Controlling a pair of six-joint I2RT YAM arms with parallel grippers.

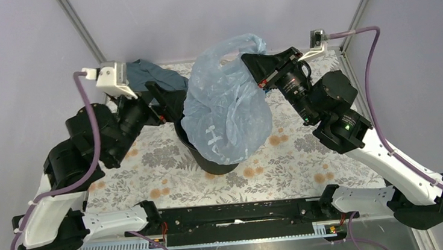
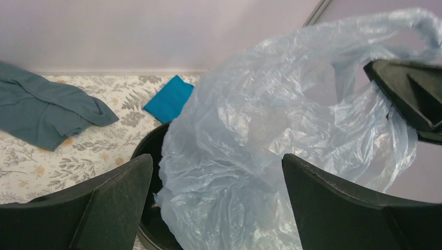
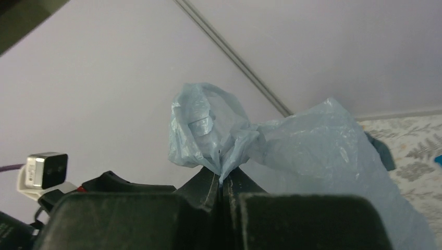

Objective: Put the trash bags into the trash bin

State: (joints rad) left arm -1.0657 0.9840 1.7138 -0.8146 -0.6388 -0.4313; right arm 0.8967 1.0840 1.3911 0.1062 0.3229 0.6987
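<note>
The pale blue translucent trash bag (image 1: 226, 103) hangs over the black trash bin (image 1: 200, 154) and hides most of its mouth. My right gripper (image 1: 251, 63) is shut on the bag's bunched top edge and holds it up above the bin. The pinch shows in the right wrist view (image 3: 224, 174). My left gripper (image 1: 175, 105) is open and empty at the bin's left side. In the left wrist view the bag (image 2: 271, 130) fills the gap between its fingers (image 2: 120, 198), and the bin's rim (image 2: 148, 148) shows at lower left.
A dull grey-blue cloth (image 1: 151, 73) lies at the back left of the floral table cover (image 1: 294, 155). A bright teal cloth (image 2: 169, 98) lies behind the bin. Metal frame posts (image 1: 80, 28) and purple walls enclose the back.
</note>
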